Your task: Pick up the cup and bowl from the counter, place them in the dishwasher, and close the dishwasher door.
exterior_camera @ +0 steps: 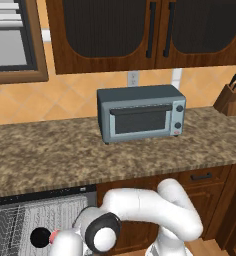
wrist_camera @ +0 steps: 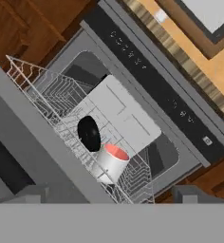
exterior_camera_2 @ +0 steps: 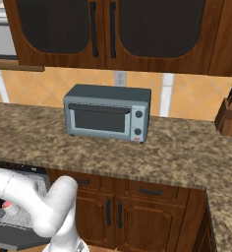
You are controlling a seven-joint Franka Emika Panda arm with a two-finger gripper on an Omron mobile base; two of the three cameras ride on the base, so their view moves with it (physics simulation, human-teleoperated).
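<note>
Gripper [wrist_camera: 112,193] jaws stand wide apart, nothing between them; both grey fingertips [wrist_camera: 31,193] show at the bottom of the hand view, one on each side. The cup [wrist_camera: 111,162] sits just ahead of the gripper, roughly centred between the tips, in the white wire rack [wrist_camera: 61,102] of the dishwasher [wrist_camera: 147,76]. Cup is tipped, its axis leaning, pinkish-red mouth facing up and toward the far side of the hand view, grey wall toward the gripper. The bowl [wrist_camera: 88,133] is just past the cup and a little to the left, touching or nearly touching it, standing on edge in the rack so its black round face is seen almost flat on; which way the hollow faces, cannot tell. Beyond both, the pale inner tub, then the black control strip [wrist_camera: 152,80] running diagonally, then the counter [wrist_camera: 180,57] edge. The dishwasher door [wrist_camera: 42,137] is down, a grey slab crossing left of the gripper, close beside the rack. Rack wires rise around cup and bowl.

In the left base view the white arm bends low over the rack [exterior_camera: 40,220]; bowl [exterior_camera: 40,236] and a pink bit of cup [exterior_camera: 54,236] show beside the wrist. On the counter [exterior_camera: 50,150] above stand a toaster oven [exterior_camera: 140,112] and a knife block [exterior_camera: 231,97], well apart from the gripper.
</note>
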